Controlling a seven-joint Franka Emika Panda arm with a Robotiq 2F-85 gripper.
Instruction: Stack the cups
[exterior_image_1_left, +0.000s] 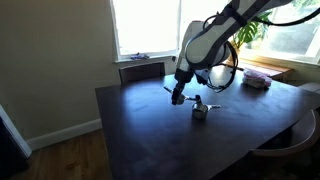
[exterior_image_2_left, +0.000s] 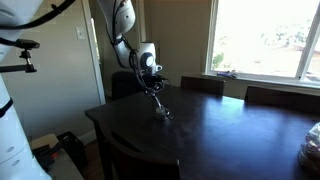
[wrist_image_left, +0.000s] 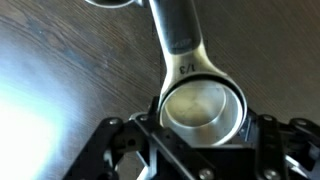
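Note:
A shiny silver measuring cup with a straight handle marked 1/3 sits between my gripper's fingers in the wrist view. The fingers press on both of its sides. The handle points away from the gripper. The rim of another silver cup shows at the top edge. In an exterior view my gripper hangs low over the dark table, just beside a silver cup standing on it. In the other exterior view the gripper is right above a small silver cup.
The dark wooden table has chairs around it. A pinkish lumpy bag lies near the table's far corner by the window. Part of a white robot arm is at the edge of an exterior view.

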